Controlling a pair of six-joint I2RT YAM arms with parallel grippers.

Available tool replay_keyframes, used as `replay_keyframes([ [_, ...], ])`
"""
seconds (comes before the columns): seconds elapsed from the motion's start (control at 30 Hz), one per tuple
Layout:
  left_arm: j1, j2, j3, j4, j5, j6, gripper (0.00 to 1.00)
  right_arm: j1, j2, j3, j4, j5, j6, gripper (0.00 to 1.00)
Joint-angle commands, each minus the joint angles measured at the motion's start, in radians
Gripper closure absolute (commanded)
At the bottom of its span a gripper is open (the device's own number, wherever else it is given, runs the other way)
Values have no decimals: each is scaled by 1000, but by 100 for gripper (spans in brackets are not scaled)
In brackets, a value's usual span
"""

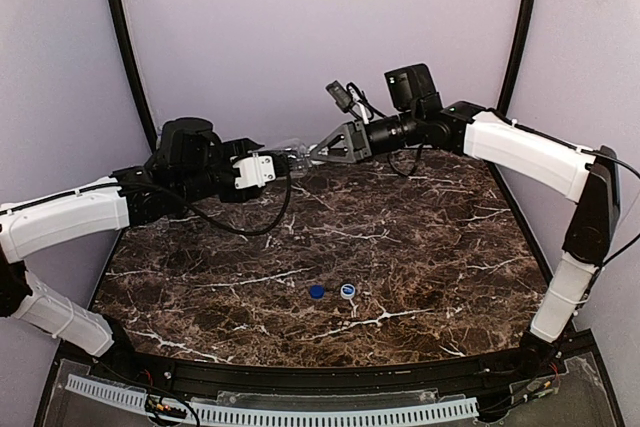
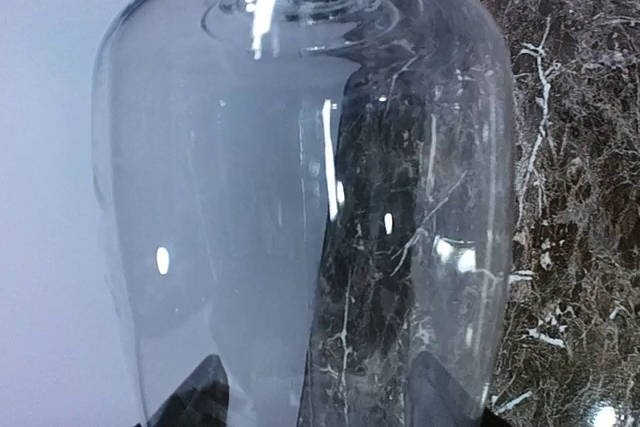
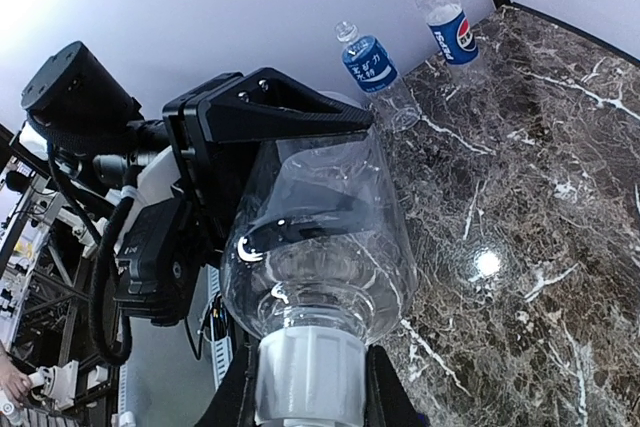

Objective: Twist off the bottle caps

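Your left arm [image 1: 70, 222] reaches in from the left edge of the surface [image 1: 420, 247]. Its jaws are clamped on the body of the plain bottle [image 3: 340, 277]. The bottle hangs sideways in the air above the middle of the far edge, its neck pointing right. From the left wrist, the clear body fills the view, with a dark fingertip [image 2: 200, 397] pressed against it at the bottom on either side.

On the bottle's neck sits the fitted white cap [image 3: 310, 372]. Your right jaws are closed on it, one finger on each side. The right arm [image 1: 520, 152] stretches in from the right edge to meet it.

Below the arms, two caps lie on the dark marbled surface, about midway along and toward the near edge. The blue cap [image 1: 317, 291] is on the left. The loose white cap [image 1: 348, 291] is just beside it on the right, not touching.

Only the right wrist view shows two more bottles. The nearer labelled bottle [image 3: 372, 65] and the farther labelled bottle [image 3: 450, 32] sit near each other where the surface meets the pale wall. Which edge that is cannot be told.
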Motion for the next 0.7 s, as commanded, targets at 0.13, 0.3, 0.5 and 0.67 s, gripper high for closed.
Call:
replay_keyframes([
  [0.13, -2, -26, 101, -491, 501, -203, 56, 125, -109, 21, -172, 71, -588, 100],
  [0.3, -2, -16, 161, -611, 698, -275, 57, 233, -181, -69, -185, 170, -951, 100],
  [0.5, -2, -7, 173, -644, 805, -329, 58, 307, -212, -113, -236, 326, -1313, 100],
  [0.67, -3, -6, 174, -644, 809, -336, 59, 332, -234, -152, -237, 454, -1530, 100],
])
